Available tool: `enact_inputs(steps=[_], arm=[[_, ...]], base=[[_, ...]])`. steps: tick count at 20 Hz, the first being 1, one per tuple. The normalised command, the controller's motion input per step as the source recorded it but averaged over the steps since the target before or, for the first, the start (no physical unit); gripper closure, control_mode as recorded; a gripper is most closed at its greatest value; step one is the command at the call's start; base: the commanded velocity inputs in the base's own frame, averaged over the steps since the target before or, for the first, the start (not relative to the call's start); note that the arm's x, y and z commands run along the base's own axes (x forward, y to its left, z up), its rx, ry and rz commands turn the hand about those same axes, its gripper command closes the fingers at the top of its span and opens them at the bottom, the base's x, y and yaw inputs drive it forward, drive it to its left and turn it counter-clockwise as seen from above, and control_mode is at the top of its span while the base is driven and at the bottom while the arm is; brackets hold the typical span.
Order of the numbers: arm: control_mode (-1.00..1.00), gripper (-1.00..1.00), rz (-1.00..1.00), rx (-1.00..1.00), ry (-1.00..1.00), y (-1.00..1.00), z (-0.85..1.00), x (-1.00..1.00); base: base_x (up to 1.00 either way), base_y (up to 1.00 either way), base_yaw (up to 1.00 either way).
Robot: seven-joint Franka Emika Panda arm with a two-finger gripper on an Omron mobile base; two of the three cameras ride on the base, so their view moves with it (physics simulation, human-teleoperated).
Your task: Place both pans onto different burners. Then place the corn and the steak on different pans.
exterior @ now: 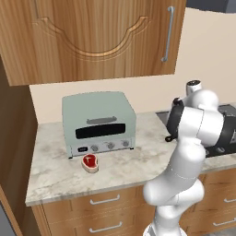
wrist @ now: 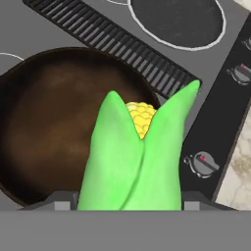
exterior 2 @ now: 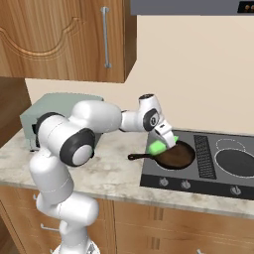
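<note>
Wood wall cabinets (exterior: pixel 92 37) over marble counter (exterior: pixel 60 170) w/ drawers (exterior: pixel 106 216) below, beige wall (exterior 2: pixel 198 74), grey-green toaster oven (exterior: pixel 99 122).

No words, brands or numbers can be read. The one sign is a white T-shaped mark on the steak (exterior: pixel 90 162), lying on the counter (exterior: pixel 55 177) near its front edge.

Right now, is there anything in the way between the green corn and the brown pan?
Nothing visible. The gripper holds the bright green corn cob in its husk just above the rusty dark-brown cast-iron skillet on the dark grey glass cooktop, and the skillet's inside looks bare.
</note>
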Motion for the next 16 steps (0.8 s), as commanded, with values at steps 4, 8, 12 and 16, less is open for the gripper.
enact_inputs(steps=[4,8,12,16], arm=[[-1.0,1.0,-0.12,-0.04,0.0,0.15,-0.18,0.01],[-1.0,1.0,-0.1,0.0,-0.03,-0.02,-0.35,0.0],[-1.0,1.0,-0.07,0.0,-0.02,-0.3,-0.15,0.0],[-1.0,1.0,-0.04,0.0,-0.01,-0.34,-0.02,0.06]], base=[[0.0,0.0,0.0],[0.0,0.0,0.0],[0.0,0.0,0.0],[0.0,0.0,0.0]])
